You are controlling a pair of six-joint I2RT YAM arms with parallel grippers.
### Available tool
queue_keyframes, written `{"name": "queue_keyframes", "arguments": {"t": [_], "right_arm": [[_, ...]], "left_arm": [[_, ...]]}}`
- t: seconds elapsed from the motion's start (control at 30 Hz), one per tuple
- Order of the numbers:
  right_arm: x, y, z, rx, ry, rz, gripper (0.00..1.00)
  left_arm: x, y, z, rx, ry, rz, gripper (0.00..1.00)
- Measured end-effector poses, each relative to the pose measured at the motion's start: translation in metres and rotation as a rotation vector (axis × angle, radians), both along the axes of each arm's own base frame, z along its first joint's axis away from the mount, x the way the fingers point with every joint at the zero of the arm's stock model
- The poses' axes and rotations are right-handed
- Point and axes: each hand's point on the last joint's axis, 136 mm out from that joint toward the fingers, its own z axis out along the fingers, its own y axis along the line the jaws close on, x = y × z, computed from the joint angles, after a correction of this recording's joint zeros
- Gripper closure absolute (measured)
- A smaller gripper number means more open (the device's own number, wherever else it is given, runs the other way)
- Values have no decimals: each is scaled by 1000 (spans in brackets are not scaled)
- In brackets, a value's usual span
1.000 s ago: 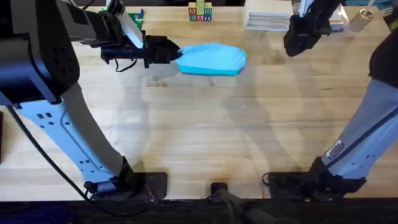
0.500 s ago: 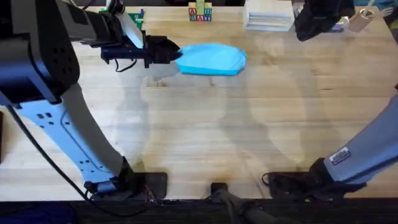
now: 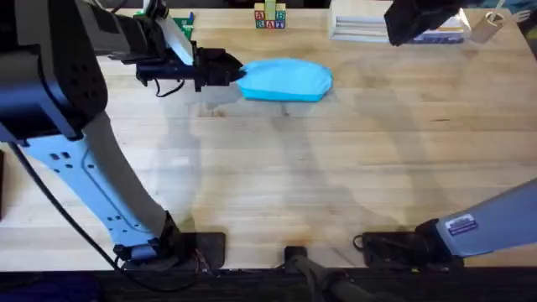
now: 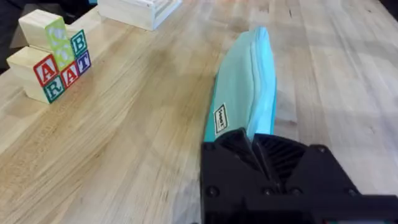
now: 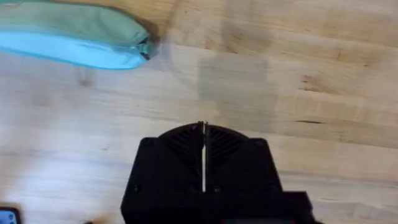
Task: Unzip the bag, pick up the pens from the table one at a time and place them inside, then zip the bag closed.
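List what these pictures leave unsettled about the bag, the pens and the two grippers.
- The bag's end nearest the left gripper: the left wrist view has the fingers covering it, so a grip on the fabric or zipper pull cannot be confirmed.
- Pens: whether they lie inside the bag cannot be told; its fabric hides any contents.
- Right gripper: shut in its wrist view; in the overhead view it is a dark blur.

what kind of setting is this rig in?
Probably a robotics lab workbench: a large pale wood plank tabletop with two arms mounted at its near edge, and staged props, namely a light blue fabric zip pouch, stacked lettered toy blocks and a white slatted tray.
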Motion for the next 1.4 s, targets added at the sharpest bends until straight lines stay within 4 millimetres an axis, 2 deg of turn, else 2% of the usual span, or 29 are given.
{"name": "queue_keyframes", "arguments": {"t": [0.03, 0.2, 0.23, 0.27, 0.4, 0.5, 0.57, 0.8, 0.93, 1.23, 1.27, 1.3, 1.4], "right_arm": [[-2, 4, 4, 7, -10, 9, 872], [-12, 12, 18, 50, -44, 32, 156], [-16, 13, 19, 56, -47, 36, 43], [-21, 13, 19, 60, -49, 36, 15], [-40, 10, 14, 72, -73, 32, 3], [-76, 9, 6, 117, -140, 29, 4], [-84, 11, 6, 141, -158, 33, 4], [-98, 25, 10, 249, -241, 72, 3], [-109, 40, 6, 337, -222, 108, 4], [-109, 44, 7, 360, -221, 118, 4], [-109, 44, 7, 359, -220, 118, 4], [-109, 44, 7, 359, -220, 118, 4], [-110, 44, 7, 360, -220, 118, 4]], "left_arm": [[0, 0, 0, 0, 0, 0, 959], [0, 0, 0, 0, 0, 0, 959], [0, 0, 0, 0, 0, 0, 959], [0, 0, 0, 0, 0, 0, 959], [0, 0, 0, 0, 0, 0, 959], [0, 0, 0, 0, 0, 0, 959], [0, 0, 0, 0, 0, 0, 959], [0, 0, 0, 0, 0, 0, 959], [0, 0, 0, 0, 0, 0, 959], [0, 0, 0, 0, 0, 0, 959], [0, 0, 0, 0, 0, 0, 935], [0, 0, 0, 0, -5, -1, 824], [0, 0, 1, -7, -5, -2, 347]]}}
